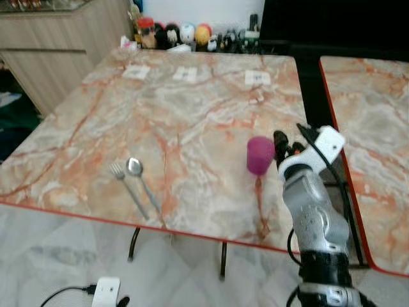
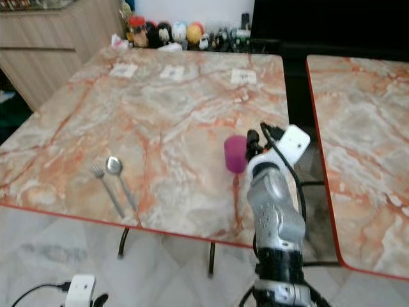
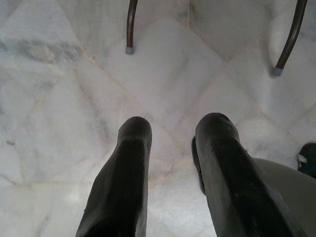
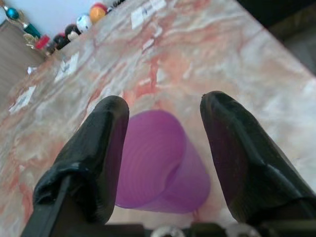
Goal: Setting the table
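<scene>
A purple cup stands on the marble table near its front right corner. My right gripper is beside the cup on its right. In the right wrist view the gripper is open, its two black fingers straddling the purple cup with a gap on one side. A fork and a spoon lie side by side near the table's front left. My left gripper hangs open over the floor with nothing between its fingers.
A second marble table stands to the right across a dark gap. Bottles and round figurines line the far edge, with three paper cards before them. A wooden cabinet is at left. A white device with a cable is mounted on my left arm, above the floor.
</scene>
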Tool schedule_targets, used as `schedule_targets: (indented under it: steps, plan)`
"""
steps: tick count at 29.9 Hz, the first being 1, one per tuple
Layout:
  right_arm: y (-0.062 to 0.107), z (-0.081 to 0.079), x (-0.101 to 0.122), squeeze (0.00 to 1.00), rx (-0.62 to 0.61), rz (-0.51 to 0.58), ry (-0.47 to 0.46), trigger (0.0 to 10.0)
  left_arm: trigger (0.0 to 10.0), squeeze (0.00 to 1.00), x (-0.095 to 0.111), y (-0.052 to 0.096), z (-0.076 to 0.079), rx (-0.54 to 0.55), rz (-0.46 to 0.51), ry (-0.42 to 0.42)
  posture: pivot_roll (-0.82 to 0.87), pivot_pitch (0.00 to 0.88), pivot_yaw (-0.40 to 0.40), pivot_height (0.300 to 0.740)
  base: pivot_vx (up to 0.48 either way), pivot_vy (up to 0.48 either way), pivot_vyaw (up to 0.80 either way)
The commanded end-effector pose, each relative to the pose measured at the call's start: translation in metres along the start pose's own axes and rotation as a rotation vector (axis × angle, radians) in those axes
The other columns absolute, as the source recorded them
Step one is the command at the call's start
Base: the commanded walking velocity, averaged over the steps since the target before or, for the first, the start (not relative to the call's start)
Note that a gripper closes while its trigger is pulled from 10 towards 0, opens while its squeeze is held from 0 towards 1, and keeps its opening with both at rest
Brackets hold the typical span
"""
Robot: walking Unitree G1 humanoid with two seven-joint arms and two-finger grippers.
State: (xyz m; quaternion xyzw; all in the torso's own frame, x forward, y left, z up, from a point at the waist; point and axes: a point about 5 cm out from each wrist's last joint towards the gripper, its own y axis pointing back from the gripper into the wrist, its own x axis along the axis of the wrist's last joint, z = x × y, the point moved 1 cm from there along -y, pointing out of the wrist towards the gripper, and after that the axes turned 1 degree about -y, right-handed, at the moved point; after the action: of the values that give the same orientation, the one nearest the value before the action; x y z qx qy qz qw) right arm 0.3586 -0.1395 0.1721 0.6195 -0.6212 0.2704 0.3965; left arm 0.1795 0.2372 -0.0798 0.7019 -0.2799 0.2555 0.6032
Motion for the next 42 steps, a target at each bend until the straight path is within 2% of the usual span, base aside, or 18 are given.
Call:
schedule_targets:
  steps: [1,9,19,28,39,41,42]
  plan:
    - [-0.005,-0.002,0.003,0.00,-0.006,-0.013,-0.006,10.0,10.0,0.00,-0.009,0.002,0.001,-0.011,-0.040,-0.008,-0.04,0.097,0.037,0.740,0.000,0.000,0.00]
    - [-0.014,0.000,0.008,0.00,-0.042,-0.038,0.016,10.0,10.0,0.00,-0.010,0.003,0.000,-0.013,-0.045,-0.005,-0.03,0.099,0.039,0.740,0.000,0.000,0.00]
    - [-0.014,0.007,0.002,0.00,-0.053,-0.092,0.051,10.0,10.0,0.00,-0.010,0.003,0.000,-0.016,-0.042,-0.008,-0.03,0.101,0.041,0.740,0.000,0.000,0.00]
    - [-0.015,0.004,-0.004,0.00,-0.022,-0.133,0.060,10.0,10.0,0.00,-0.009,0.003,0.000,-0.020,-0.036,-0.008,-0.03,0.101,0.042,0.740,0.000,0.000,0.00]
    - [-0.014,0.009,-0.010,0.00,-0.039,-0.159,0.061,9.8,10.0,0.00,-0.011,0.003,0.000,-0.022,-0.047,-0.009,-0.03,0.103,0.041,0.740,0.000,0.000,0.00]
    - [-0.015,0.010,-0.011,0.00,-0.042,-0.163,0.056,0.0,10.0,0.00,-0.012,0.004,0.000,-0.023,-0.050,-0.009,-0.03,0.103,0.042,0.740,0.000,0.000,0.00]
    - [-0.015,0.010,-0.011,0.00,-0.042,-0.163,0.056,0.0,10.0,0.00,-0.012,0.004,0.000,-0.023,-0.050,-0.009,-0.03,0.103,0.042,0.740,0.000,0.000,0.00]
